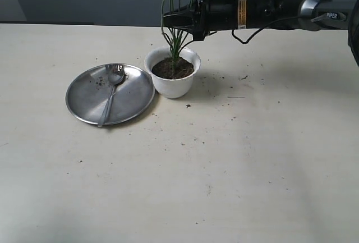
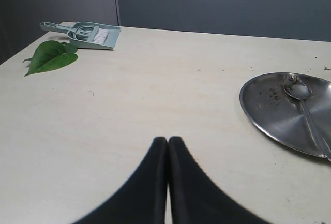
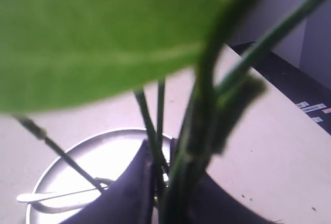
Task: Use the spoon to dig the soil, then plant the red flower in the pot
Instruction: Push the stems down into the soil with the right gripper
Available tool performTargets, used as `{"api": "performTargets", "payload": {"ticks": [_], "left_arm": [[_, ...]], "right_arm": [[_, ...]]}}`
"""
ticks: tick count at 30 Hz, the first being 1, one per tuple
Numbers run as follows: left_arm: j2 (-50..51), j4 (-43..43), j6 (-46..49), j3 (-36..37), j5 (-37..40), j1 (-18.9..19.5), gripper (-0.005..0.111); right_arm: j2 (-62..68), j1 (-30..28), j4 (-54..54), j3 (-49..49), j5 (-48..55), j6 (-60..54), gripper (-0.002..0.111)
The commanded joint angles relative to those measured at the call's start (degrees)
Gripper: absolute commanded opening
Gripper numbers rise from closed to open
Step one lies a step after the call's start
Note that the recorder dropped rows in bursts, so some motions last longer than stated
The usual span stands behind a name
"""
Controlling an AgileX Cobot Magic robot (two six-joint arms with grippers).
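Digging looks done. The right gripper (image 1: pixel 174 22) is squeezing the flower (image 1: pixel 176 46) standing in the pot (image 1: pixel 170 87); letting go is left.

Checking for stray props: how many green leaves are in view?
2: a loose leaf on the table beside the dustpan, and the flower's leaf above the pot. Others may be out of frame.

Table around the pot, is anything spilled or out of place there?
Yes. Dark soil crumbs lie scattered on the table right of the pot, and more dirty the steel plate beside the spoon. A loose green leaf lies near the dustpan.
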Motion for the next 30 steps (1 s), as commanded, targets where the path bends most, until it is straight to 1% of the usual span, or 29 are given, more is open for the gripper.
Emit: {"api": "performTargets", "payload": {"ticks": [1, 8, 12, 15, 30], "left_arm": [[-0.23, -0.62, -0.02, 0.29, -0.39, -0.42, 0.0], [-0.23, -0.62, -0.02, 0.29, -0.39, -0.42, 0.0], [-0.23, -0.62, -0.02, 0.29, -0.39, -0.42, 0.0], [-0.23, -0.62, -0.02, 0.29, -0.39, -0.42, 0.0], [-0.23, -0.62, -0.02, 0.29, -0.39, -0.42, 0.0]], "right_arm": [[-0.05, -0.37, -2.68, 0.5, -1.09, 0.72, -0.001], [-0.05, -0.37, -2.45, 4.71, -1.13, 0.82, -0.001], [-0.05, 1.63, -2.6, 5.03, 0.71, 0.82, -0.001], [-0.05, 3.55, -3.73, 5.03, 4.1, 0.82, -0.001], [-0.05, 2.42, -7.69, 5.57, 4.98, 3.0, -0.001]]}}
